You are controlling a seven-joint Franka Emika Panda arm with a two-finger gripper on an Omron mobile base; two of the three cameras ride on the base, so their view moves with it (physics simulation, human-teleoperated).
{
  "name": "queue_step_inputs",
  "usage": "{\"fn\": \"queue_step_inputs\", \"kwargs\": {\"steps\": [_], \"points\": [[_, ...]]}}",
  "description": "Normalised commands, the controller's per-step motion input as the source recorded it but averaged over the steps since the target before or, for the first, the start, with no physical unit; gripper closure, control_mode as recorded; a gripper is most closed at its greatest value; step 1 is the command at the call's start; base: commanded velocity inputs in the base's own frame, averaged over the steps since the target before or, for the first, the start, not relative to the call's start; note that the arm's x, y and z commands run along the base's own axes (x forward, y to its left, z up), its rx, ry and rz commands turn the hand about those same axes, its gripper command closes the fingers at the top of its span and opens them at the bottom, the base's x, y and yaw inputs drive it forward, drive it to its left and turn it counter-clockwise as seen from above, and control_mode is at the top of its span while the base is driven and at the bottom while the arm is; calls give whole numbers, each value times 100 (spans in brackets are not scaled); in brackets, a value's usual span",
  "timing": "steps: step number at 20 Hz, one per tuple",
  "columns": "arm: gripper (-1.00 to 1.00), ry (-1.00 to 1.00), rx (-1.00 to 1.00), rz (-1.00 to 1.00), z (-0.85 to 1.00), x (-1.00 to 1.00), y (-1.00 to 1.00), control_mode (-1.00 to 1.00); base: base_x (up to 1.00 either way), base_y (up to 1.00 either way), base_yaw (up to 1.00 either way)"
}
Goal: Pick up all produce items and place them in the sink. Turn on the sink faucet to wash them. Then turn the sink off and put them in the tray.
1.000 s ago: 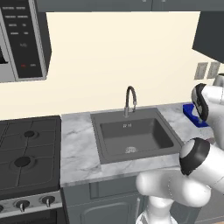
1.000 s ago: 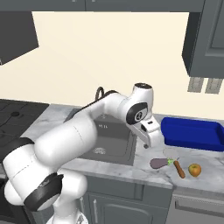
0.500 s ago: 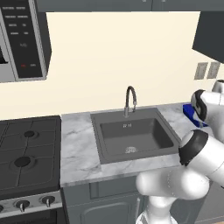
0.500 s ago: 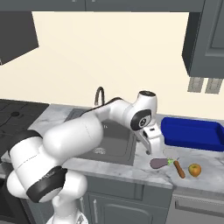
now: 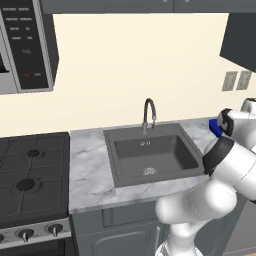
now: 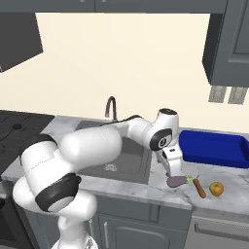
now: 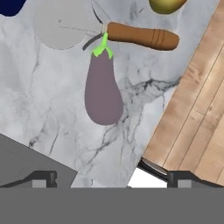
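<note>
Your claw (image 6: 176, 171) hangs with its jaws spread wide and nothing between them, just above the small dark purple eggplant with a green stem (image 6: 176, 181) on the white-grey marble table (image 6: 160, 187). Left of it lies the dark grey recessed sink (image 6: 121, 163) with its slim dark gooseneck faucet (image 6: 111, 106). Right of the eggplant you have a brown-handled tool (image 6: 199, 187), then the round yellow fruit (image 6: 216, 188). Behind them sits the shallow bright blue tray (image 6: 214, 150).

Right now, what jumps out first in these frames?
The big white arm stretching over the sink, its open gripper poised just above the purple eggplant on the marble counter. Beside the eggplant lie a brown-handled tool and a yellow fruit, with the bright blue tray behind them.
</note>
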Motion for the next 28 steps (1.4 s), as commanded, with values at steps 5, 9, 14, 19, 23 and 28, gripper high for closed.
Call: {"fn": "queue_step_inputs", "kwargs": {"steps": [5,9,14,19,23,28], "points": [[-100,2,0,-5,-27,22,-21,-100,0,0,0],[-100,3,0,-5,-25,24,-20,-100,0,0,0],[-100,3,0,-4,-27,20,-25,-100,0,0,0],[-100,5,0,-3,-28,9,-24,-100,0,0,0],[-100,3,0,0,-30,0,-16,-100,0,0,0],[-100,2,0,0,-32,0,-11,-100,0,0,0]]}}
